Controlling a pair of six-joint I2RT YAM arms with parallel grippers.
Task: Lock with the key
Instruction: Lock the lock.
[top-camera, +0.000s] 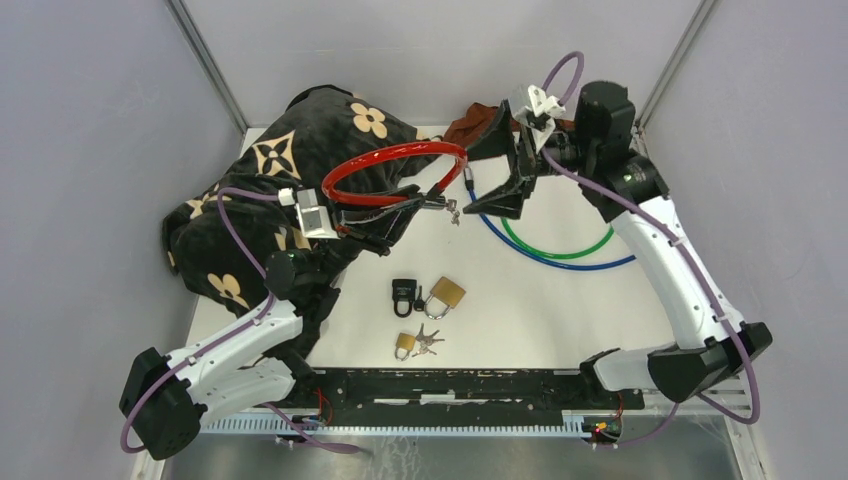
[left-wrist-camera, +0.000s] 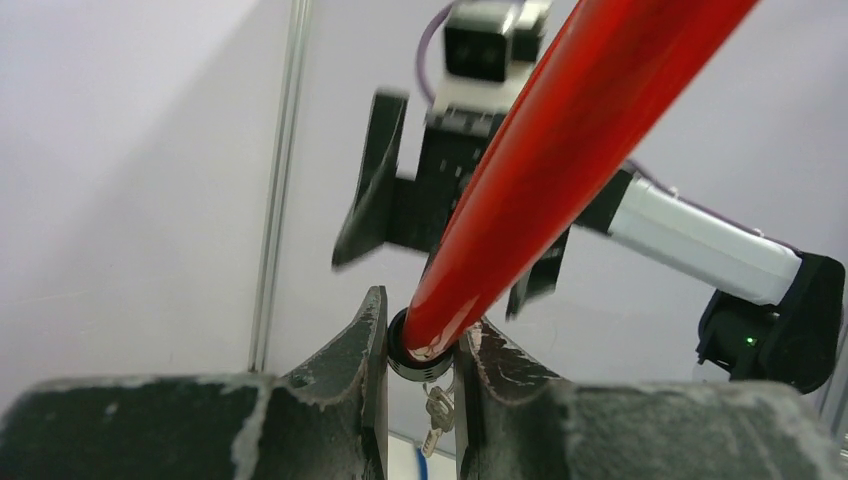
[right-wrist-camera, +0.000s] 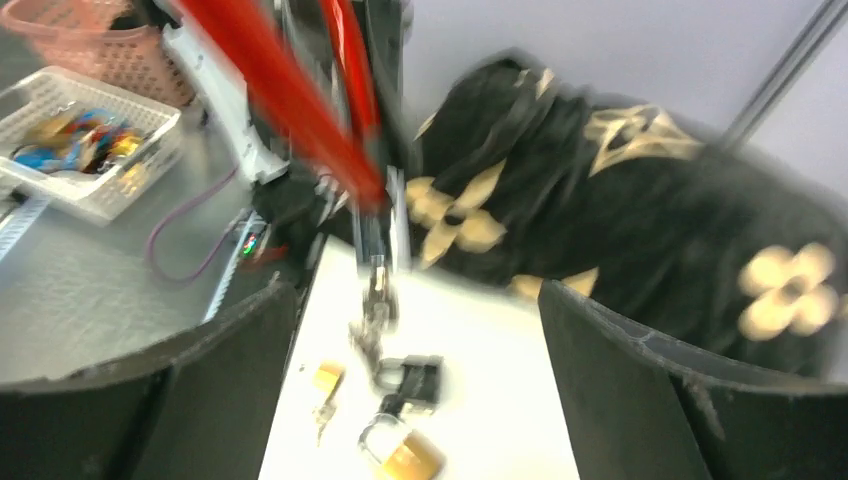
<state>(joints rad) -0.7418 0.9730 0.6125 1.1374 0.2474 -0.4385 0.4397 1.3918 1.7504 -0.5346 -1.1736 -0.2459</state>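
A: Top view: the left gripper (top-camera: 425, 205) jaws clamp the red lock (top-camera: 400, 150) above the worktop (top-camera: 560, 310); the key (top-camera: 453, 210) hangs at its end.
B: Left wrist shows the same clamp. Right wrist, blurred: the right gripper (right-wrist-camera: 415, 300) jaws are wide, empty, facing the key. I'd pinch its bow squarely, then twist.

black flowered bag (top-camera: 320, 125), brass padlock (top-camera: 447, 292)

Table (top-camera: 520, 320), black padlock (top-camera: 404, 294), brass padlock (top-camera: 446, 294), small padlock (top-camera: 404, 345), green cable (top-camera: 560, 255), blue cable (top-camera: 600, 266), bag (top-camera: 300, 150)
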